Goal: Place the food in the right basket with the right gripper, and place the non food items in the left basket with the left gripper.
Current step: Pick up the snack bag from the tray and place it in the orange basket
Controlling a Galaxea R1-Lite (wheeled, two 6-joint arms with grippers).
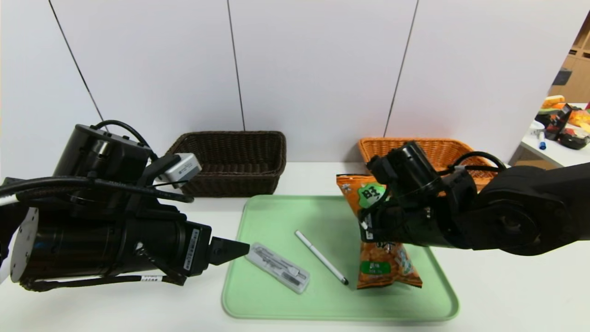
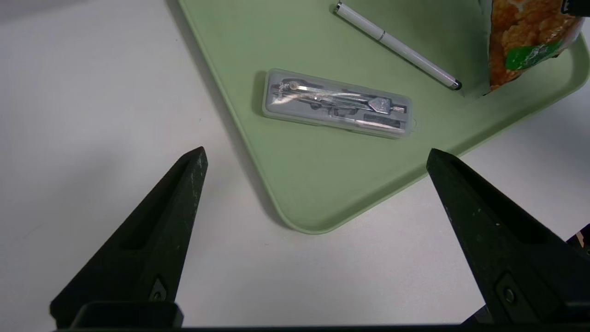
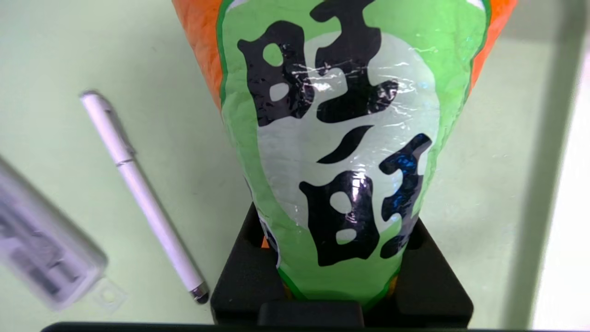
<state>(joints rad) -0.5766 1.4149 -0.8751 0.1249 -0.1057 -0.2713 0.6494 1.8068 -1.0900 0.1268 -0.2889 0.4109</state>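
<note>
Orange snack bag with green label (image 3: 341,138): clamped between black right gripper's (image 3: 341,258) fingers, over pale green tray (image 1: 322,299). Black left gripper (image 2: 318,157) near tray's left edge, fingers wide apart, nothing between them.

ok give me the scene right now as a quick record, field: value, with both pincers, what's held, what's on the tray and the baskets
right pincer: shut on the orange snack bag, over the tray
left pincer: open, empty, near the tray's edge
on green tray: white stylus pen, clear-cased compass set
left basket: dark brown wicker
right basket: orange-tan wicker, partly hidden by the right arm
</note>
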